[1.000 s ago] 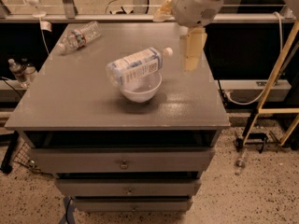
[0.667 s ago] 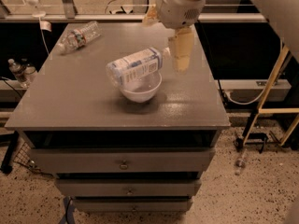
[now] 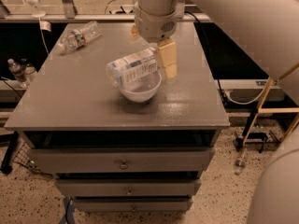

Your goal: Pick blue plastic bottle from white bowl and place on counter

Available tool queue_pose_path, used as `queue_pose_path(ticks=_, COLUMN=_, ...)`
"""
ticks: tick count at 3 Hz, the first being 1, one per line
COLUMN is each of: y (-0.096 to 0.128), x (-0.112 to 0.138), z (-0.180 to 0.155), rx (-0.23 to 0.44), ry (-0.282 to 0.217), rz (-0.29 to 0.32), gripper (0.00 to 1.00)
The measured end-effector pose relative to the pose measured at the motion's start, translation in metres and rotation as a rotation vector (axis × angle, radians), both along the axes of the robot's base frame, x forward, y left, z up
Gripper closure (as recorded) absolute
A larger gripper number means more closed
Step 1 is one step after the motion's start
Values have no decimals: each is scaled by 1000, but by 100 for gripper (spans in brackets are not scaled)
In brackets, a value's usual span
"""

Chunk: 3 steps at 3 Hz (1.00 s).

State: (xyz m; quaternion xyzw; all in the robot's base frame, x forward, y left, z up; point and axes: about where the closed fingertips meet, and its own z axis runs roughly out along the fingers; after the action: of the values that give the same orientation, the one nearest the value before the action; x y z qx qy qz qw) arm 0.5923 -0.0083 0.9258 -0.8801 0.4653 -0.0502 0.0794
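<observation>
The blue plastic bottle (image 3: pixel 133 67) lies on its side across the rim of the white bowl (image 3: pixel 140 91), its cap end pointing right. The bowl stands mid-counter (image 3: pixel 84 101). My gripper (image 3: pixel 153 55) hangs from above at the bottle's cap end and is open. One tan finger (image 3: pixel 168 59) reaches down just right of the bowl rim and hides the cap. The tip of the other finger (image 3: pixel 134 32) shows behind the bottle. The bottle rests on the bowl and is not gripped.
A slimmer clear bottle (image 3: pixel 78 36) lies at the counter's back left. The cabinet's top drawer (image 3: pixel 122 162) stands slightly open below. Small bottles (image 3: pixel 17 72) stand off the counter's left side. My arm fills the upper right.
My gripper has moved left and toward the bowl, from beside it to the bottle's cap end. The bottle and the bowl have not moved.
</observation>
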Motion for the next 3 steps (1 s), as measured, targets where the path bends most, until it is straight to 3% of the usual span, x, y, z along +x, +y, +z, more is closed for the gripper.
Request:
queue_pose_path(ticks=1, y=9, x=1, z=-14, rx=-48, ry=19, rz=34, gripper=2)
queue_pose_path(ticks=3, y=12, x=7, z=-16, rx=-58, ry=27, rz=48, gripper=46)
